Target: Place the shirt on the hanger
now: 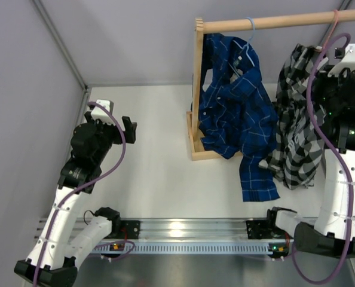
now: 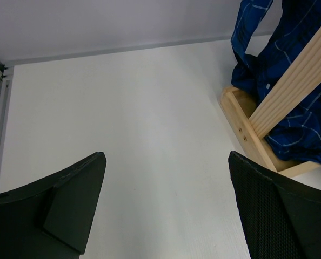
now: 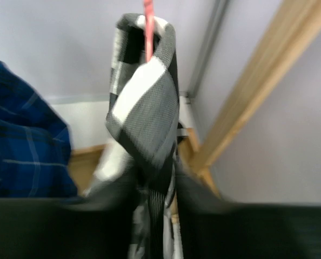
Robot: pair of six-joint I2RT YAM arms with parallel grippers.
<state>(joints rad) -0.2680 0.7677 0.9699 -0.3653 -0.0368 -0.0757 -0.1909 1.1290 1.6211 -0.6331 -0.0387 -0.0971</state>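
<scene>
The checked shirt (image 1: 297, 131) hangs at the far right from the pink hanger (image 1: 333, 21), which is hooked over the wooden rail (image 1: 273, 23), beside a blue shirt (image 1: 231, 101). The right claw (image 3: 155, 216) is narrow, pinching the checked cloth. The left claw (image 2: 166, 162) gapes wide above the bench (image 1: 153, 155) at the left.

This is a robot lab cell. A left arm (image 1: 76, 197) and a right arm (image 1: 339, 179) are bolted to an aluminium rail (image 1: 189, 227) at the edge of a bare white table (image 1: 147, 149), with purple cables (image 1: 115, 155) looped along them. Plain grey panels (image 1: 22, 89) wall the table in to the left of the left gripper (image 1: 129, 128) and beyond it. To that gripper's right stands a wooden rack (image 1: 196, 89) carrying a blue shirt (image 1: 231, 113) and a check shirt (image 1: 297, 131).
</scene>
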